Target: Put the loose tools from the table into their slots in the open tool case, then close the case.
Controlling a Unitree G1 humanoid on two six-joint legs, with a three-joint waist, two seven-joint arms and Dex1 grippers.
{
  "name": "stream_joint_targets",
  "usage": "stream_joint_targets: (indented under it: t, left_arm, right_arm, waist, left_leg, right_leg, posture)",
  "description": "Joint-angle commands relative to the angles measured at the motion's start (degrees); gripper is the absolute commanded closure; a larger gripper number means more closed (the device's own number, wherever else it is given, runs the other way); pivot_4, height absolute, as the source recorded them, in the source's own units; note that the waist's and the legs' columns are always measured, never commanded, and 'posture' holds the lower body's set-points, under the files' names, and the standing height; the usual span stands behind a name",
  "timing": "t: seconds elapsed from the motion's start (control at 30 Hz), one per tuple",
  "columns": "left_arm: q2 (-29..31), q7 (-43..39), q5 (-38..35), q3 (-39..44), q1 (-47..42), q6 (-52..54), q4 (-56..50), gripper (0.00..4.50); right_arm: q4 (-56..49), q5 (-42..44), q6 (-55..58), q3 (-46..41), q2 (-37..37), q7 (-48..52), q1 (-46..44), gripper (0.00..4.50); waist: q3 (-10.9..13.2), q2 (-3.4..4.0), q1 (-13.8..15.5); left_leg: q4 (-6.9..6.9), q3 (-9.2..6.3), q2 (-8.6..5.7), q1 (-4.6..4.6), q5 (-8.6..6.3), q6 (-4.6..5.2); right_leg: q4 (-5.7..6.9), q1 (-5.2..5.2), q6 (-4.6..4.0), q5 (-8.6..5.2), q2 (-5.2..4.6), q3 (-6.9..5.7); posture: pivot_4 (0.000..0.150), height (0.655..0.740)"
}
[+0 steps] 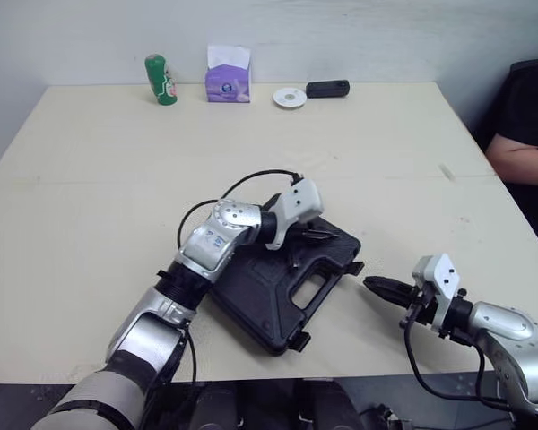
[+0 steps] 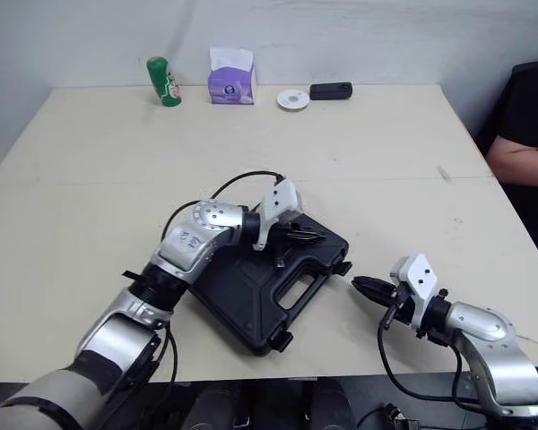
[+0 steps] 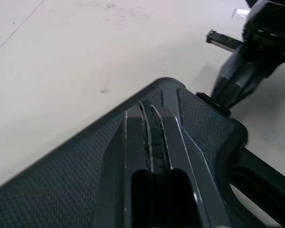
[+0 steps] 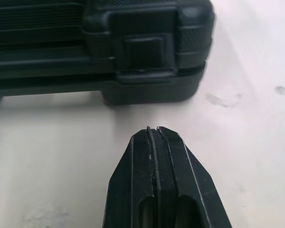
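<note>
Already shut, the tool case (image 1: 269, 300) lies on the table (image 1: 90, 179) near its front edge, with the left gripper (image 1: 321, 236), fingers pressed together, bearing on its lid, seemingly to steady it, while the right gripper (image 1: 378, 287), likewise closed, points at the latch (image 4: 143, 54).

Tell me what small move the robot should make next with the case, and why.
Probably ease the right hand forward to press the latch: the tool case lies closed, the left hand rests on its lid, and the latch juts out just ahead.

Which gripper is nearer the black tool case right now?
Left. The left gripper, shut, lies over the tool case, apparently touching its lid; the right gripper, shut, points at a side latch, clear of the case.
</note>
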Motion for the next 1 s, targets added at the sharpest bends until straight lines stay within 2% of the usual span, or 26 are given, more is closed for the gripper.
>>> stream_joint_targets:
  t: [0.03, 0.23, 0.37, 1.0]
  left_arm:
    - [0.0, -1.6, 4.1, -4.4, 1.4, 0.1, 2.7, 4.48]
    - [0.7, -4.2, 8.1, -8.9, 3.7, 1.6, 3.9, 4.48]
    - [0.1, -2.6, 10.0, -9.1, 3.3, 4.1, 5.2, 4.48]
    - [1.0, -5.9, 11.0, -10.4, 5.5, 6.0, 2.3, 4.48]
  right_arm:
    - [-3.1, 1.1, -0.4, -1.6, 0.1, -0.8, 1.2, 4.39]
    - [-3.7, 0.5, -1.3, -0.9, 0.7, -2.4, 1.7, 4.39]
    - [-3.4, -0.5, -1.7, 0.2, 1.1, -3.5, 1.1, 4.39]
    - [-2.6, -0.8, -1.9, 4.5, 3.1, -3.5, -6.4, 4.39]
  waist:
    - [0.0, 0.01, 0.0]
    - [-0.2, -0.02, 0.0]
    - [-0.3, -0.01, 0.1]
    - [-0.6, -0.02, -0.1]
  left_leg:
    - [0.02, -0.02, 0.00, 0.01, 0.00, 0.00]
    - [0.03, -0.18, 0.00, 0.33, -0.10, 0.03]
    - [0.00, -0.36, 0.05, 0.46, -0.24, 0.02]
    - [0.00, -0.50, 0.10, 0.52, -0.42, 0.29]
  right_leg:
    - [0.00, 0.03, 0.00, 0.00, 0.00, -0.01]
    - [-0.14, 0.48, 0.00, 0.00, -0.06, -0.12]
    - [-0.30, 0.74, -0.02, -0.01, -0.07, -0.27]
    - [-0.39, 0.91, -0.05, -0.03, -0.08, -0.42]
  posture:
    - [0.150, 0.7400]
    - [0.150, 0.7400]
    - [0.150, 0.7400]
    - [0.150, 0.7400]
